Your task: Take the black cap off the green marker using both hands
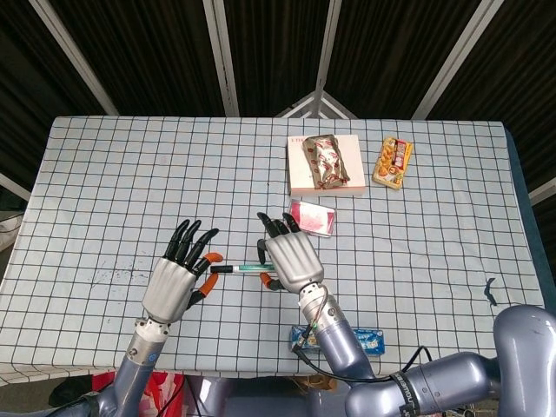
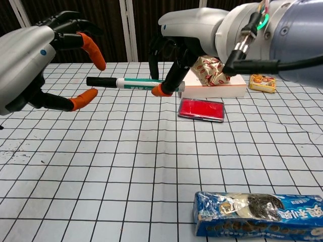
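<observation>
The green marker (image 2: 136,83) (image 1: 248,268) is held level above the table, its black cap (image 2: 101,81) (image 1: 219,269) pointing toward my left side. My right hand (image 2: 174,53) (image 1: 291,259) grips the marker's barrel between thumb and fingers. My left hand (image 2: 38,68) (image 1: 176,281) is spread, with its orange-tipped thumb below and an orange-tipped finger above the cap's end. It does not touch the cap.
A red flat case (image 2: 201,109) lies behind the marker. A white box (image 1: 323,165) carries a wrapped snack (image 2: 212,70). An orange snack pack (image 1: 393,162) lies at the far right. A blue cookie packet (image 2: 260,214) lies near the front edge.
</observation>
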### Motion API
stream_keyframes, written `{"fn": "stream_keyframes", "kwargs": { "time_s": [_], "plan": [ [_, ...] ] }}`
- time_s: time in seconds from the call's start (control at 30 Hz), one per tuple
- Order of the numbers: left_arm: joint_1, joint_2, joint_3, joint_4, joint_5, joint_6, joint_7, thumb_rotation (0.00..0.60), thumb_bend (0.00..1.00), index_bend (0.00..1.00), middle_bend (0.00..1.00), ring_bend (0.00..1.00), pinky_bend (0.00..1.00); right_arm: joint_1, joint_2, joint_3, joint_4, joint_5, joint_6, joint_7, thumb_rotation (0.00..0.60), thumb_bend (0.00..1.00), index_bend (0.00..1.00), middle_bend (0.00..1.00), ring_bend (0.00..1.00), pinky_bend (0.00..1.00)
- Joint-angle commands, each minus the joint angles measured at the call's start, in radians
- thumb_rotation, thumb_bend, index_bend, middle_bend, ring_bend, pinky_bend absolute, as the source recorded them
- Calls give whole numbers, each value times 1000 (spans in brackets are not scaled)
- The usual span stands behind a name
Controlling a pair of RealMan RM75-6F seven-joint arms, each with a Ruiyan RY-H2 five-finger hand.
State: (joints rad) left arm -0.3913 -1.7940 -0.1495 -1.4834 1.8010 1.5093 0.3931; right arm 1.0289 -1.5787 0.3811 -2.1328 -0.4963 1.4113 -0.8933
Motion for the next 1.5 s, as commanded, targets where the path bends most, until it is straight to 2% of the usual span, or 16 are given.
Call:
{"fn": "stream_keyframes", "kwargs": {
  "time_s": [0.03, 0.67, 1.5],
  "plan": [
    [-10, -17, 2, 16, -4, -4, -4, 600, 439, 460, 162, 0, 0, 2, 2, -2, 0, 0, 1, 3, 600, 603, 720, 88, 166, 79],
    [-33, -58, 7, 67, 11, 41, -23, 600, 439, 514, 198, 0, 0, 3, 19, -22, 3, -1, 2, 39, 600, 603, 721, 89, 166, 79],
    [-42, -67, 7, 111, -13, 63, -33, 600, 439, 516, 205, 0, 0, 15, 19, -33, 12, 7, 2, 52, 600, 607, 731, 88, 166, 79]
  ]
}}
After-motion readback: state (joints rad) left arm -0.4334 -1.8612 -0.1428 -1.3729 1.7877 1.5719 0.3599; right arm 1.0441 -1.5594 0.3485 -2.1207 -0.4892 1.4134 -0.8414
